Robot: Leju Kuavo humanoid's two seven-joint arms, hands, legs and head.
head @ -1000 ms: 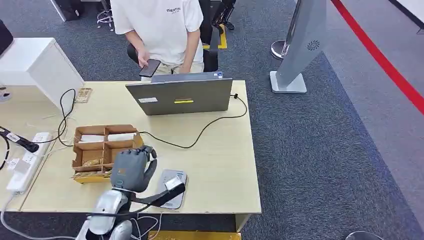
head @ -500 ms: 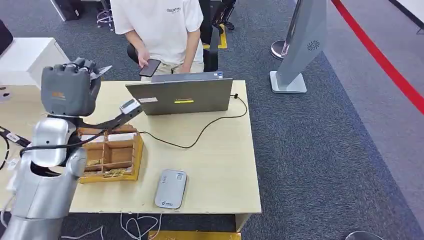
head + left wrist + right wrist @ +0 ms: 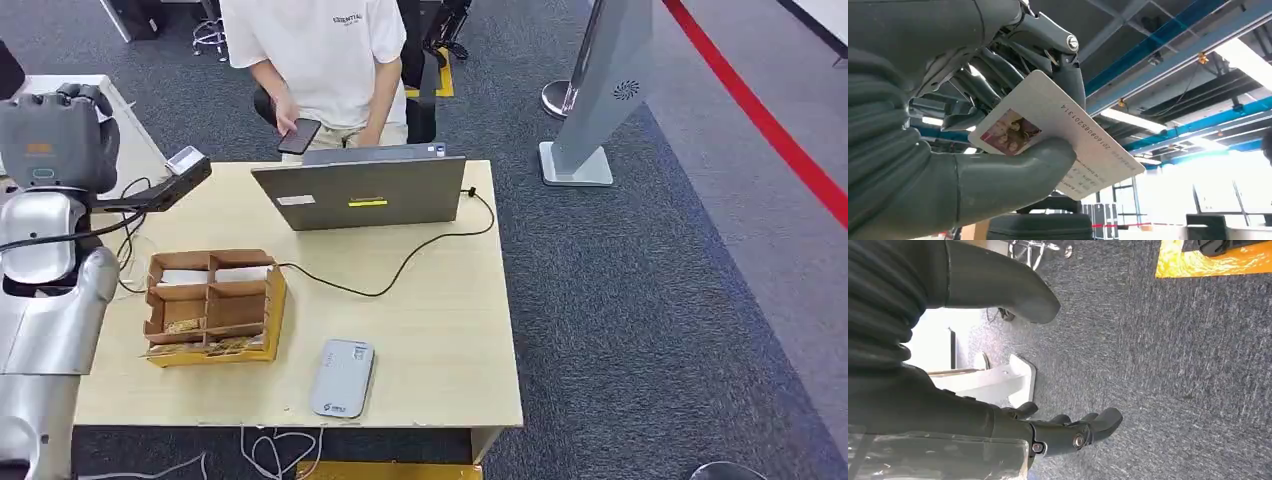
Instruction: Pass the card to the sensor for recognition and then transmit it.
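My left hand (image 3: 55, 135) is raised high at the far left, above the desk's back left corner. It pinches a white ID card (image 3: 1058, 135) with a photo and printed numbers between thumb and fingers (image 3: 1068, 75). The grey card sensor (image 3: 341, 377) lies flat on the wooden desk (image 3: 440, 300) near its front edge, well away from the hand. My right hand (image 3: 1068, 432) hangs over the carpet, fingers apart, holding nothing.
A cardboard tray (image 3: 210, 305) with compartments sits left of the sensor. A laptop (image 3: 360, 190) stands at the desk's back, its cable trailing across. A person (image 3: 315, 60) holding a phone sits behind it. A power strip lies at the left edge.
My left arm has swung up from beside the sensor at the desk's front to high at the back left, carrying the card.
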